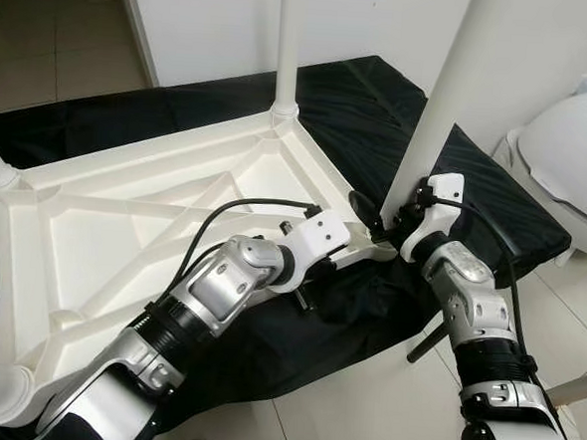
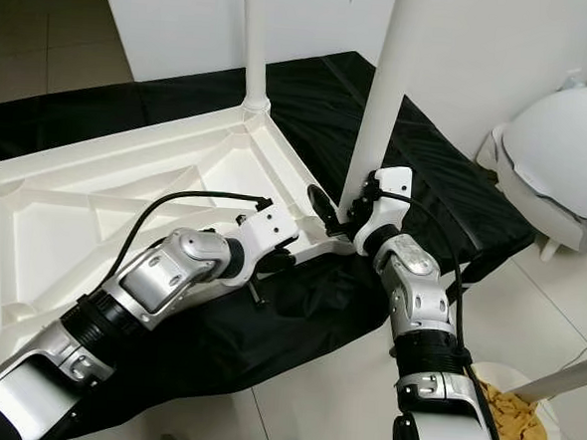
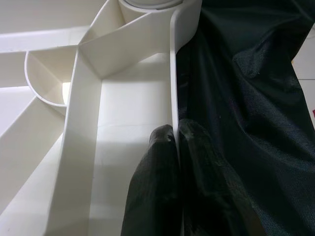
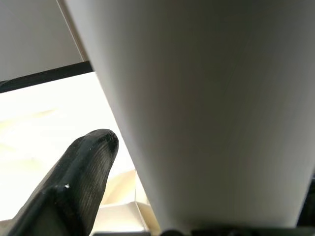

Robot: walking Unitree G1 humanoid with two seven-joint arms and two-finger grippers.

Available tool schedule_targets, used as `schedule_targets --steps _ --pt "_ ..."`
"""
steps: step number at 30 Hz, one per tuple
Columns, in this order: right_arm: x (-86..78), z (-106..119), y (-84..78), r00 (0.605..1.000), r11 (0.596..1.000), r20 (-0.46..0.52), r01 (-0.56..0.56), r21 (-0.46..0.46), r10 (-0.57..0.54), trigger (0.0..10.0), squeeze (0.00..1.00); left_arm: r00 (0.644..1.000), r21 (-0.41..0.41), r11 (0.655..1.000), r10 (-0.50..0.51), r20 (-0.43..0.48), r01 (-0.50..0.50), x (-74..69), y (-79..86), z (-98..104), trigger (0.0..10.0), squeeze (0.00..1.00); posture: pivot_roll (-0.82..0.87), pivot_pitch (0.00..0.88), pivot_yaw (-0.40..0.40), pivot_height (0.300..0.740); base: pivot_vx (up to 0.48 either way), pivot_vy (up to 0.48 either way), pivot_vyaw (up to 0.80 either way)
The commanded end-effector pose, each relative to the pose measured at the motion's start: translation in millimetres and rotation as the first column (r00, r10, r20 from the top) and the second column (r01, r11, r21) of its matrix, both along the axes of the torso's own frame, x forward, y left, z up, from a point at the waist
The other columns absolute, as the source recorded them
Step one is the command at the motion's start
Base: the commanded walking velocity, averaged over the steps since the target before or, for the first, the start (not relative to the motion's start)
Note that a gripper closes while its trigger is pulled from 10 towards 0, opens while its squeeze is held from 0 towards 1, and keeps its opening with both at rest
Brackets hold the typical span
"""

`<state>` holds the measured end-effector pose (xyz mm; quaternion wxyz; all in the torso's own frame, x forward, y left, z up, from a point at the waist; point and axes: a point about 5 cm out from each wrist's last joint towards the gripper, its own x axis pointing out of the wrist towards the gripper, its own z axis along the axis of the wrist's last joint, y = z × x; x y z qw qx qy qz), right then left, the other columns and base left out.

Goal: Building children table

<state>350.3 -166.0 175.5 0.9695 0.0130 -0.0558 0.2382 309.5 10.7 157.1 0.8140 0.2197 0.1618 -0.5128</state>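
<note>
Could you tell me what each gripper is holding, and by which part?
Left gripper pinches the upturned table's side rim. Right gripper is open at the white leg near its base.

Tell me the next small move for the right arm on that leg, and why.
Probably close on the table leg and press it straight down into its corner socket while the left gripper holds the tabletop rim. The right gripper is open at the leg near its base, and the leg leans compared with the upright back leg, so it looks not fully seated, though the joint itself is hidden.

White table (image 1: 124,220) lies upside down, legs (image 1: 435,109) pointing up.
</note>
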Motion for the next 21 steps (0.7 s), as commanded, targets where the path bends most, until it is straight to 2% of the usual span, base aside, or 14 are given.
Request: schedule_targets --steps 1,3,4,6,7,8,9,10,15,16,21 --pt "-3.7 -2 -2.8 1.000 1.000 -0.009 -0.007 0.006 0.007 10.0 0.00 0.999 0.058 0.998 0.017 -0.046 -0.014 -3.0 -0.3 -14 10.0 0.00 -0.13 0.087 0.041 0.740 0.000 0.000 0.00" --pt "-5.6 -4 -4.6 1.000 1.000 -0.014 -0.010 0.001 0.010 10.0 0.00 0.999 0.055 0.998 0.012 -0.045 -0.010 -3.3 -1.8 -13 10.0 0.00 -0.13 0.087 0.040 0.740 0.000 0.000 0.00" --pt "-7.8 -7 -6.5 0.999 1.000 -0.027 -0.017 0.012 0.018 10.0 0.87 0.999 0.054 0.999 0.010 -0.044 -0.007 -3.4 -2.8 -12 10.0 0.00 -0.13 0.088 0.041 0.740 0.000 0.000 0.00" --pt "-7.8 -7 -6.5 0.999 1.000 -0.027 -0.017 0.012 0.018 10.0 0.87 0.999 0.054 0.999 0.010 -0.044 -0.007 -3.4 -2.8 -12 10.0 0.00 -0.13 0.088 0.041 0.740 0.000 0.000 0.00" --pt "-10.1 -9 -8.1 0.999 1.000 -0.028 -0.017 -0.001 0.017 10.0 1.00 0.999 0.062 0.998 0.007 -0.036 -0.005 -2.8 -3.1 -12 10.0 0.00 -0.13 0.088 0.041 0.740 0.000 0.000 0.00" --pt "-11.0 -11 -9.6 0.999 1.000 -0.036 -0.007 -0.003 0.007 10.0 1.00 0.999 0.051 0.999 0.006 -0.042 -0.003 -2.5 -3.2 -11 10.0 0.59 -0.14 0.087 0.043 0.740 0.000 0.000 0.00" --pt "-11.5 -12 -10.4 0.999 1.000 -0.040 0.001 -0.005 -0.002 10.0 1.00 0.999 0.044 0.999 0.007 -0.047 -0.005 -2.2 -3.5 -11 10.0 0.59 -0.14 0.087 0.043 0.740 0.000 0.000 0.00" --pt "-11.7 -12 -10.4 0.999 1.000 -0.041 0.005 -0.007 -0.005 10.0 0.00 0.999 0.045 0.999 0.008 -0.046 -0.006 -1.6 -3.1 -11 10.0 1.00 -0.14 0.088 0.043 0.740 0.000 0.000 0.00" --pt "-11.7 -12 -10.3 0.999 1.000 -0.042 0.006 -0.005 -0.006 10.0 0.00 0.999 0.047 0.999 0.009 -0.045 -0.007 -1.2 -2.8 -11 10.0 1.00 -0.14 0.088 0.043 0.740 0.000 0.000 0.00" --pt "-12.0 -12 -11.2 0.999 1.000 -0.041 0.010 -0.002 -0.010 10.0 0.00 0.999 0.056 0.998 0.008 -0.031 -0.006 -0.3 -2.9 -8 10.0 0.00 -0.13 0.088 0.045 0.740 0.000 0.000 0.00" --pt "-14.5 -11 -16.5 0.999 1.000 -0.038 0.024 0.011 -0.024 10.0 0.00 1.000 0.024 0.999 0.027 -0.007 -0.026 1.7 -9.6 5 10.0 0.00 -0.13 0.088 0.045 0.740 0.000 0.000 0.00"
